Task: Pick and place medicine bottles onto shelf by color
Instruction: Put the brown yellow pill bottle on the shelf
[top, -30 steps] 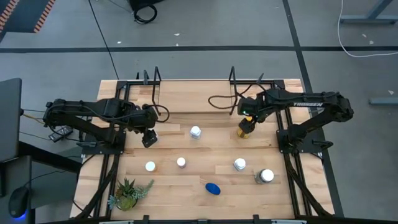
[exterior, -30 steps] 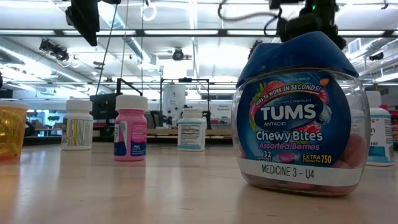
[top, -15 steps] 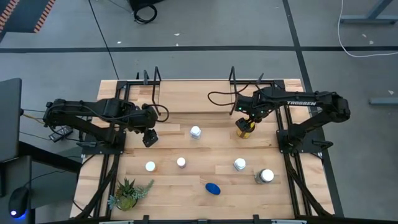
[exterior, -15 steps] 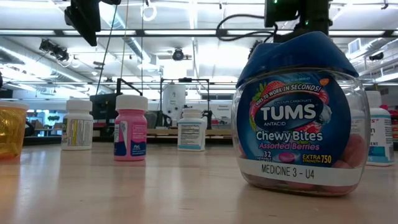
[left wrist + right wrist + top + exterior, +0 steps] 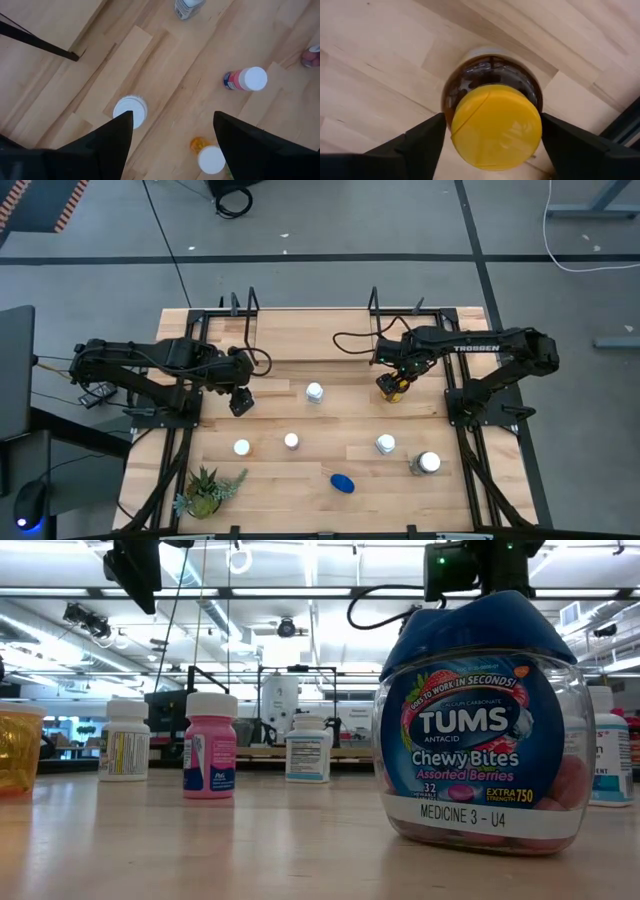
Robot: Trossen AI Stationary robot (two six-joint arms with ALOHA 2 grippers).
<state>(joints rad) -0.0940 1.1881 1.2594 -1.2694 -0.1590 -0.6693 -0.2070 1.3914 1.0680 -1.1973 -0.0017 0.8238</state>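
Observation:
My right gripper [image 5: 395, 383] hangs fingers-down over a dark amber bottle with a yellow cap [image 5: 495, 125], which stands upright on the table. Its open fingers stand one on each side of the cap, close to it. My left gripper [image 5: 240, 402] waits open above the table's left half [image 5: 170, 130], with nothing between its fingers. Other medicine bottles stand on the table: a white-capped one [image 5: 315, 392], a pink one [image 5: 210, 745], and a blue-capped Tums jar [image 5: 480, 720]. The shelf [image 5: 310, 335] sits at the far edge between black wire frames.
More white-capped bottles stand at the near middle [image 5: 291, 441], near left [image 5: 242, 448] and near right [image 5: 385, 444] [image 5: 428, 463]. A small potted plant [image 5: 205, 492] sits at the near left corner. Both arms' black base frames [image 5: 470, 410] run along the table's sides.
My right gripper has come down over the yellow-capped bottle. The bottle has stayed where it was, as has my left gripper.

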